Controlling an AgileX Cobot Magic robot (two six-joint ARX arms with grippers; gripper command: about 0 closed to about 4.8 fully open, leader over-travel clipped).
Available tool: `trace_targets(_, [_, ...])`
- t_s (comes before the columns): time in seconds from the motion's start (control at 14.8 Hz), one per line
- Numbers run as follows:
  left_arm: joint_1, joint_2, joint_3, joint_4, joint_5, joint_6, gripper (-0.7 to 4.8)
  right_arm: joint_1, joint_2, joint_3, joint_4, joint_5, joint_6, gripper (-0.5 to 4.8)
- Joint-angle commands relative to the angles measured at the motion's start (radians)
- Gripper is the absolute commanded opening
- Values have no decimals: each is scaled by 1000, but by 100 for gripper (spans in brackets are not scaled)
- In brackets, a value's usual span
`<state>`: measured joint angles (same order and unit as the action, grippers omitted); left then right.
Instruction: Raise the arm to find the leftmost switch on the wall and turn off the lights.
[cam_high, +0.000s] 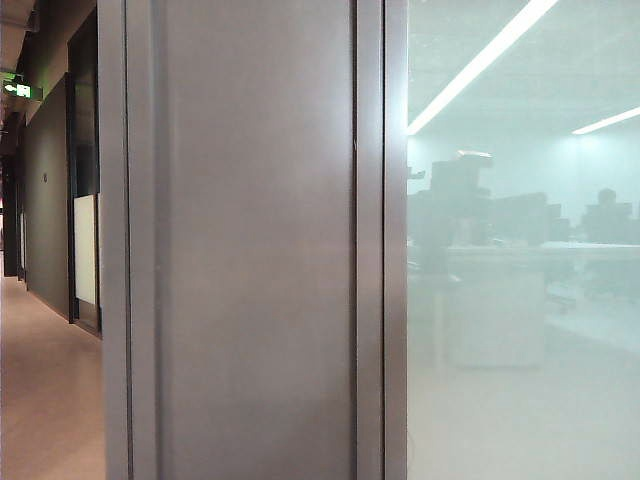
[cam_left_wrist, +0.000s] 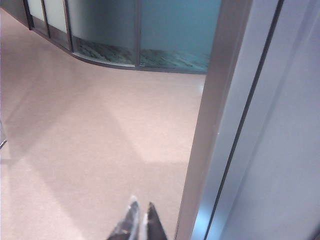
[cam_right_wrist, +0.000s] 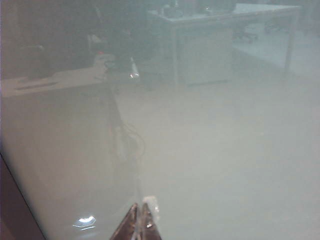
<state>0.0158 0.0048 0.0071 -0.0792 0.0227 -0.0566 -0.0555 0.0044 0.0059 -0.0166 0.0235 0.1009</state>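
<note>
The wall (cam_high: 250, 250) is a broad matte grey panel filling the middle of the exterior view, framed by narrow vertical grey strips (cam_high: 370, 240). No switch shows on it in any view. The arm appears only as gripper tips in the wrist views. My left gripper (cam_left_wrist: 141, 205) is shut and empty, hanging above the pinkish floor, close beside the wall's edge strip (cam_left_wrist: 215, 125). My right gripper (cam_right_wrist: 140, 206) is shut and empty too, its tips pointing at the frosted glass. Neither gripper shows in the exterior view.
A pale frosted glass pane (cam_high: 520, 300) stands right of the wall, with blurred desks and seated figures (cam_high: 605, 215) behind it. Left of the wall a corridor (cam_high: 50, 380) runs away, under a green exit sign (cam_high: 20, 90). Curved glass partitions (cam_left_wrist: 120, 35) line the far floor.
</note>
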Motion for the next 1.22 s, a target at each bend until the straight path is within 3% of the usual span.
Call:
trace_targets(0.07, [1, -1, 2, 13, 0, 4, 22, 1, -2, 2, 13, 0, 4, 0])
trace_targets(1.22, [1, -1, 2, 33, -5, -16, 21, 1, -2, 6, 36, 1, 4, -1])
